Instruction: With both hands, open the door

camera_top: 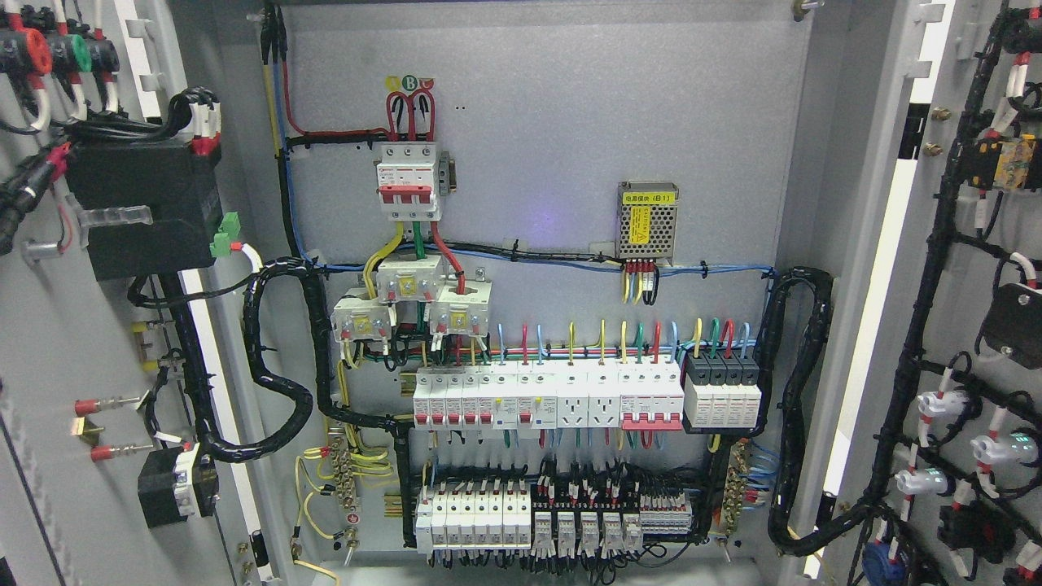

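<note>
Both doors of the big grey metal cabinet (537,163) look swung wide open. The left grey door (49,342) stands at the left edge, with its inside face showing. The right grey door (969,244) stands at the right edge the same way. So I think the opening job is done, or very nearly done.

I cannot see any robot hand here, left or right, so I cannot tell if they are wide, narrow, or holding something.

Inside, on the back wall, there is a red and white switch block (407,183) near the top. Under it runs a long row of white switches (545,399), and another row of small white switches (472,513) sits near the bottom edge. A little silver box with a yellow label (647,220) hangs at the upper right of the wall.

What could go wrong? Thick black bundles of wire (277,366) loop from the left door into the cabinet, and another black bundle (802,391) loops by the right side. If a door gets pushed too far, those wires might pull tight. If a door swings back, a hand could get pinched or bump the black box with wires (142,207) on the left door. A hand reaching inside could also knock a switch or snag a thin yellow wire (313,488) near the bottom left corner.
</note>
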`<state>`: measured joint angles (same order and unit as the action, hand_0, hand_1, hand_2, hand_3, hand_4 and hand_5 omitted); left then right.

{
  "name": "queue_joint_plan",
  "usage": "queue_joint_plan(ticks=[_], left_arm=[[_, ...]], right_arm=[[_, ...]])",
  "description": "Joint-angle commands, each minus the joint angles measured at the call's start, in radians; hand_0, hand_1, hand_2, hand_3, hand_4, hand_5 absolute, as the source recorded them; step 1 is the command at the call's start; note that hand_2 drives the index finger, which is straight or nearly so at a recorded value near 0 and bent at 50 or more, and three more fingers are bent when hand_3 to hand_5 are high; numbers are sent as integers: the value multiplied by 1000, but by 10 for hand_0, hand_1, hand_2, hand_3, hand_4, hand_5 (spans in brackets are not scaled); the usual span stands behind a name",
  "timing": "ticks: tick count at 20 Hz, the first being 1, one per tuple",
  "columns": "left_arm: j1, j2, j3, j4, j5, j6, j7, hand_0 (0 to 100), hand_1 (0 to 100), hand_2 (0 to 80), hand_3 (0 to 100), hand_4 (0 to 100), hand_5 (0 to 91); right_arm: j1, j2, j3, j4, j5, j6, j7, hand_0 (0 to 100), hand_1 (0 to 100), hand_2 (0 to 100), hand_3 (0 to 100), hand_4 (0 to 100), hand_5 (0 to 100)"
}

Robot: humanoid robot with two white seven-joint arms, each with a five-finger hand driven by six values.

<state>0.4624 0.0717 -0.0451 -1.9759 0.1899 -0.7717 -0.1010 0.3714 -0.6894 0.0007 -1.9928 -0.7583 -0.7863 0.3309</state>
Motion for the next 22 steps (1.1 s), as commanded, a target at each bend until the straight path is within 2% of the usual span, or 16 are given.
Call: queue_joint_plan(ticks=[1,7,14,22], left_arm=[[4,0,65,-1,62,-383,-5,0,0,0,0,31,0],[15,5,132,0,103,-419,-3,0,0,0,0,31,0],[42,33,243,5,189,-419,-3,0,0,0,0,32,0],[36,71,313,41,241,-403,-3,0,0,0,0,31,0]], right_arm=[[0,-27,-16,52,-13,-36,2,107,0,0,0,0,0],[0,-39,-45,88,-15,-37,4,107,0,0,0,0,0],[1,-35,-82,98,-32,-39,4,107,0,0,0,0,0],[4,-36,-85,97,-78,-39,4,107,0,0,0,0,0]])
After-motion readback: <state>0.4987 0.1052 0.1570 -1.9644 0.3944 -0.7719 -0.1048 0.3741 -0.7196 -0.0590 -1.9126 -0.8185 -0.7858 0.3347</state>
